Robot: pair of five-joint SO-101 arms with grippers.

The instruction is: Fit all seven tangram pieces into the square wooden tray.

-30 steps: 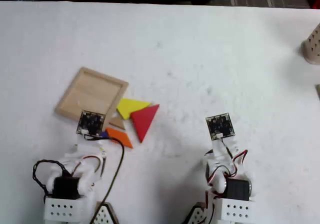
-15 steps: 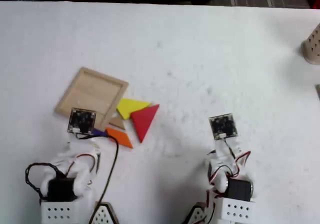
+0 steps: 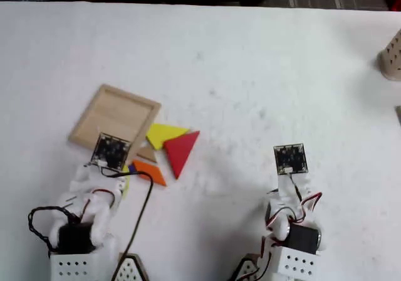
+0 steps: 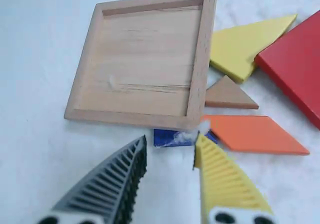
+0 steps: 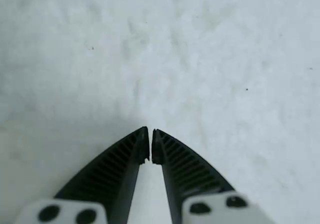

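- Tray (image 4: 145, 59): lies flat on the table (image 3: 263, 74), close in front of the left arm. Every piece I can see lies outside it, so fitting looks not yet begun.
- Blue piece (image 4: 172, 137): touches the tray's near rim along an edge. The orange piece (image 4: 255, 134) is just beside it.
- Brown triangle (image 4: 229, 94) sits against the tray's side rim, with the yellow triangle (image 4: 245, 44) and red triangle (image 4: 300, 69) close beyond it.
- Left gripper (image 4: 171, 144): jaws apart, holding nothing. One tip is beside the blue piece's end and the other overlaps its far end.
- Right gripper (image 5: 150, 146): jaws together on nothing, over bare table well apart from the pieces.
- Risks:
  - The blue piece is thin and tight to the rim, so closing jaws may slip over it or shove it along the rim.
  - The overlapping tip could press down on the blue piece rather than grip its edge.
  - That tip could also drag the orange piece.
  - A bumped tray would push the brown triangle and its neighbours.
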